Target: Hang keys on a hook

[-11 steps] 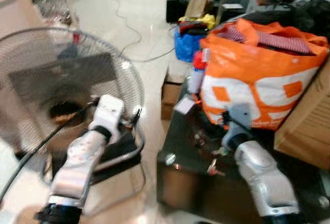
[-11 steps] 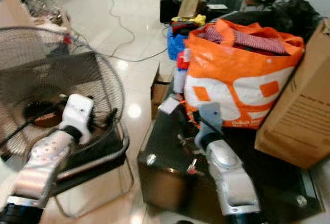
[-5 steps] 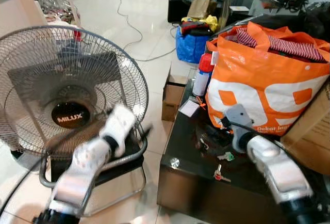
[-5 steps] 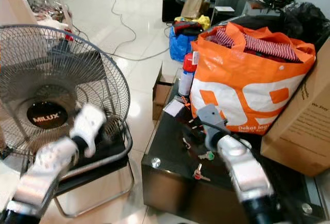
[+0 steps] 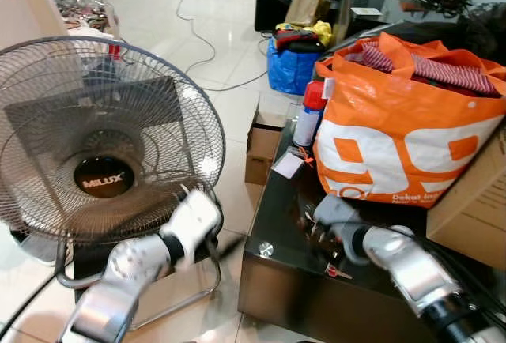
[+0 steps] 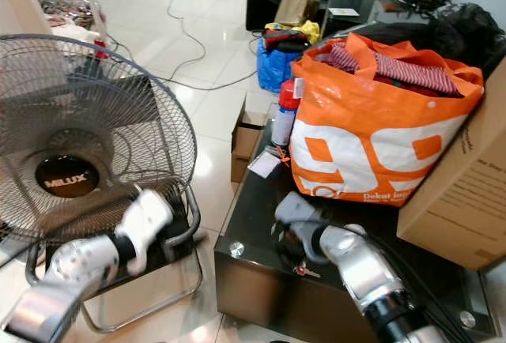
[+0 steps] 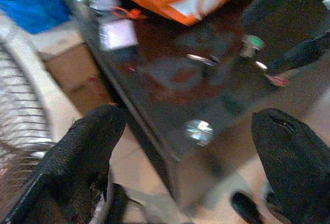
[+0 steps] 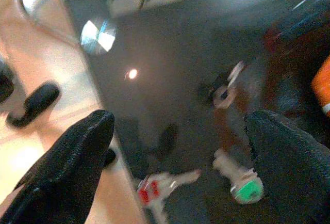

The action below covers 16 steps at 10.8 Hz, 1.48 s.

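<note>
Two big things flank the scene: a MILUX floor fan (image 5: 103,141) on the robot's left, standing on the pale tiled floor (image 5: 221,35), and a low black glass-topped table (image 5: 285,201) on its right. On the table's far part sits a bulging orange and white shopping bag (image 5: 403,133) with striped cloth showing at its mouth, and a brown cardboard box (image 5: 474,209) leans just beside the bag on the right. Past the table's far end is a blue bag (image 5: 288,66), and a smaller cardboard box (image 5: 265,133) is on the floor beside the table's left side. A white bottle with a red cap (image 5: 307,115) stands at the bag's left corner, with a white card (image 5: 287,163) lying near it.

The keys lie loose on the glass near the table's front edge: a red-tagged key (image 8: 154,188) closest to the edge, a green-tagged key (image 8: 240,182) beside it, and a metal ring (image 8: 224,92) a little farther in.

Both grippers have their fingers spread wide and hold nothing. The right gripper (image 8: 180,152) hovers just above the keys, one finger to either side of them. The left gripper (image 7: 191,146) hangs low in front of the fan, off the table's left front corner, blurred.
</note>
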{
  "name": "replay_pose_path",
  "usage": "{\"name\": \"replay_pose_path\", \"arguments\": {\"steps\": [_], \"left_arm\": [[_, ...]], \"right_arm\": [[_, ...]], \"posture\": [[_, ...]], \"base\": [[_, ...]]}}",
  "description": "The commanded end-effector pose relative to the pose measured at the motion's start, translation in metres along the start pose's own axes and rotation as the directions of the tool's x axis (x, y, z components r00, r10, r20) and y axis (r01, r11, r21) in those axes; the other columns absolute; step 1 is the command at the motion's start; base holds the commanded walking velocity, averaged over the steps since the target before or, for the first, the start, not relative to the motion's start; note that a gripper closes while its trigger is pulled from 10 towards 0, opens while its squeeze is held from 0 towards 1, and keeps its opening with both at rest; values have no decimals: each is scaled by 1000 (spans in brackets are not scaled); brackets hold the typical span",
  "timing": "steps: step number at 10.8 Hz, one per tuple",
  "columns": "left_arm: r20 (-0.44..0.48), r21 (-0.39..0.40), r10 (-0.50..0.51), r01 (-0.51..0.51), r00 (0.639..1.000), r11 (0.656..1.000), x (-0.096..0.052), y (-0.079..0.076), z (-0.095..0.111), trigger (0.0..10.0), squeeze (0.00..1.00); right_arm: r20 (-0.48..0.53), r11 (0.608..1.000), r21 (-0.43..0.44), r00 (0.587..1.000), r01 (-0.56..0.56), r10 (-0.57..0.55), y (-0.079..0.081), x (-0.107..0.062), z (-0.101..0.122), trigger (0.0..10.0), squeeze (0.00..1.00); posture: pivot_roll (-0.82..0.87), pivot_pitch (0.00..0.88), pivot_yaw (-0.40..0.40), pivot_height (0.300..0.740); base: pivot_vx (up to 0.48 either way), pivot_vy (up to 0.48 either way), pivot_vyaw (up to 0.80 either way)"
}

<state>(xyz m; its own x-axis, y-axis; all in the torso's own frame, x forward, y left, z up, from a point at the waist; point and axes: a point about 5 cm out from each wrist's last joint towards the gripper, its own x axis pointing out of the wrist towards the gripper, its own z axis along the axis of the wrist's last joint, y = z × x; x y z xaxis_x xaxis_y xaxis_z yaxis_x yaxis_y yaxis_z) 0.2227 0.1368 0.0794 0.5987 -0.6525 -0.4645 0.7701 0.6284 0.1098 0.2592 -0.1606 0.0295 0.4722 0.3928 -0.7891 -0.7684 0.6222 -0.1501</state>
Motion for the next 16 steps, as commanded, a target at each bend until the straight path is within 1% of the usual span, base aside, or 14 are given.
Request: {"name": "replay_pose_path", "arguments": {"steps": [1, 3, 4, 5, 7, 8, 9, 10, 11, 12, 16], "left_arm": [[11, 10, -21, 21, 1000, 1000, 0, -3, 5, 10000, 0], [9, 6, -36, 36, 999, 999, 1, -6, 7, 10000, 0], [9, 0, -52, 52, 999, 999, 0, -9, 8, 10000, 0], [8, 0, -58, 58, 998, 998, 0, -9, 8, 10000, 0], [6, 5, -74, 74, 997, 997, 2, -10, 9, 10000, 0], [6, 7, -83, 83, 997, 997, 4, -11, 10, 10000, 0], [7, 4, -87, 87, 996, 996, 4, -13, 11, 10000, 0], [5, -7, -86, 86, 996, 996, 4, -15, 10, 10000, 0], [3, -10, -86, 86, 996, 996, 4, -16, 9, 10000, 0], [0, -12, -85, 85, 996, 996, 4, -16, 9, 10000, 0], [1, -10, -89, 89, 996, 996, 7, -17, 10, 10000, 0]], "right_arm": [[-30, 1000, -25, 999, -16, 16, -1, 1, -4, 10000, 0], [-113, 998, -59, 993, -37, 30, 2, 7, -17, 10000, 0], [-159, 997, -71, 987, -25, 14, -1, 12, -25, 10000, 0], [-161, 997, -68, 987, -27, 15, -1, 14, -25, 10000, 0], [-150, 995, -98, 988, 8, -23, -2, 22, -22, 10000, 0], [-181, 993, -120, 983, -4, -18, -1, 27, -25, 9412, 0], [-189, 993, -116, 982, -7, -16, -1, 28, -27, 7059, 0], [-196, 994, -112, 980, -4, -18, -1, 29, -29, 4078, 0], [-207, 993, -120, 978, -2, -23, -2, 30, -31, 1529, 0], [-221, 991, -131, 975, 3, -32, -3, 31, -34, 0, 0], [-247, 992, -126, 968, 16, -47, -6, 32, -40, 0, 0]], "posture": [[-131, 0, -40, 740], [-126, 0, -54, 740], [-125, 0, -53, 740], [-126, 0, -52, 740], [-135, 0, -45, 740], [-136, 0, -48, 740], [-136, 0, -48, 740], [-134, 0, -58, 740], [-132, 0, -62, 740], [-134, 0, -65, 740], [-139, 0, -64, 740]], "base": [[0, 0, 0], [0, 0, 0], [0, 0, 0], [0, 0, 0], [0, 0, 0], [0, 0, 0], [0, 0, 0], [0, 0, 0], [0, 0, 0], [0, 0, 0], [0, 0, 0]]}}
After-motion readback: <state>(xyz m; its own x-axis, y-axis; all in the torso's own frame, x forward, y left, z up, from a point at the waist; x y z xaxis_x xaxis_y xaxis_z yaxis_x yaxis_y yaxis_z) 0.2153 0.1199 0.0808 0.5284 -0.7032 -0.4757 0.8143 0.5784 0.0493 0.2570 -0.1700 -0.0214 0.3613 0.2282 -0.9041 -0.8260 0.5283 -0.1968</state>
